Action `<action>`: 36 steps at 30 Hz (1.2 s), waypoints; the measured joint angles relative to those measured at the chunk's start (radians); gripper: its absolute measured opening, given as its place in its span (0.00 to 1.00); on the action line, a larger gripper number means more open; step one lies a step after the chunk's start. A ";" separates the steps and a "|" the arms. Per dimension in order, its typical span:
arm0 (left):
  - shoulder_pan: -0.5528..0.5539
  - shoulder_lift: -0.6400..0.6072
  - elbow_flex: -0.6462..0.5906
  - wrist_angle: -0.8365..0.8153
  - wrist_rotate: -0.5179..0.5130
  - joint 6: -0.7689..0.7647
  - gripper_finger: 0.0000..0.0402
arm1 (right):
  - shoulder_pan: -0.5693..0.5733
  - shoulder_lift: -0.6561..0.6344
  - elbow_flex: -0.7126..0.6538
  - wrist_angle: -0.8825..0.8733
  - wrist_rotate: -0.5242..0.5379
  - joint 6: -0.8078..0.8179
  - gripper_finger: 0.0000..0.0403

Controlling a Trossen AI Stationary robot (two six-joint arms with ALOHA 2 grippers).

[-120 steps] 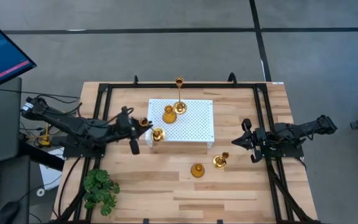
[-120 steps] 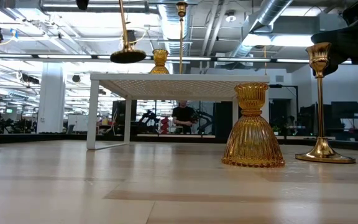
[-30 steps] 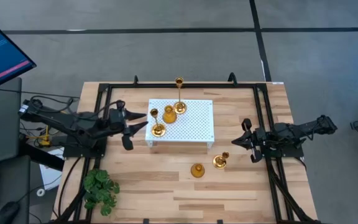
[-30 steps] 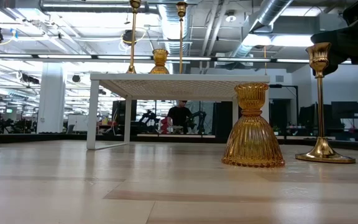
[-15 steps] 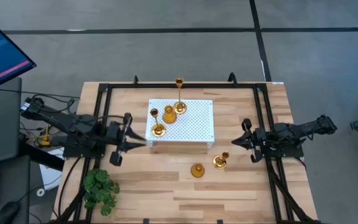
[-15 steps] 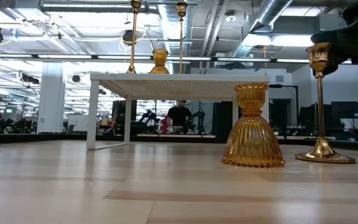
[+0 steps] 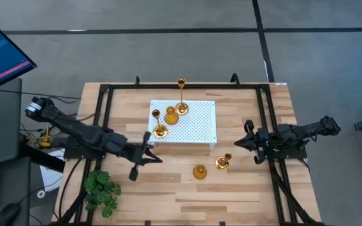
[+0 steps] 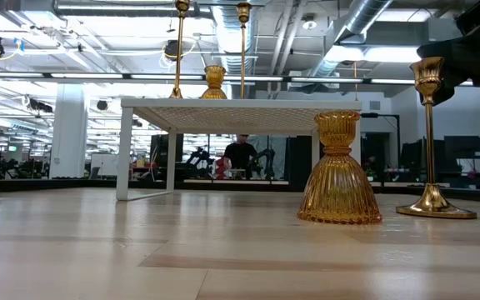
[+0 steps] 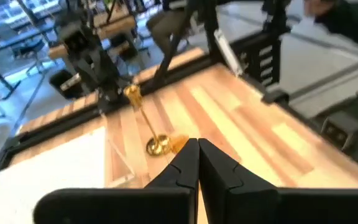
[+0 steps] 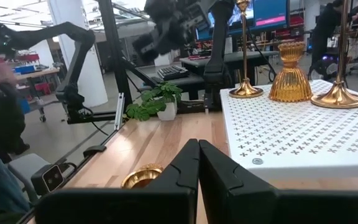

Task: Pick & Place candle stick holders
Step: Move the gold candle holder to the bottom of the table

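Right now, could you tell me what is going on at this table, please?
Two robot arms are moving gold candle holders onto the white board. Three already stand on it: a thin one, a ribbed one and a tall one. Two more wait on the table in front: a ribbed holder and a stemmed holder. The left gripper, shut and empty, is out over the wood near the board's front left corner. The right gripper, also shut and empty, waits at the right side.

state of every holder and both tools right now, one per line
tall thin holder: upright on the white board
ribbed holder: upright on board
third holder: upright on board
ribbed holder: upright on table
stemmed holder: upright on table
left tool: shut, empty
right tool: shut, empty
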 joint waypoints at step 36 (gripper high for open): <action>0.104 -0.469 -0.514 0.128 0.232 0.100 0.02 | 0.000 0.000 0.005 0.088 0.204 0.018 0.00</action>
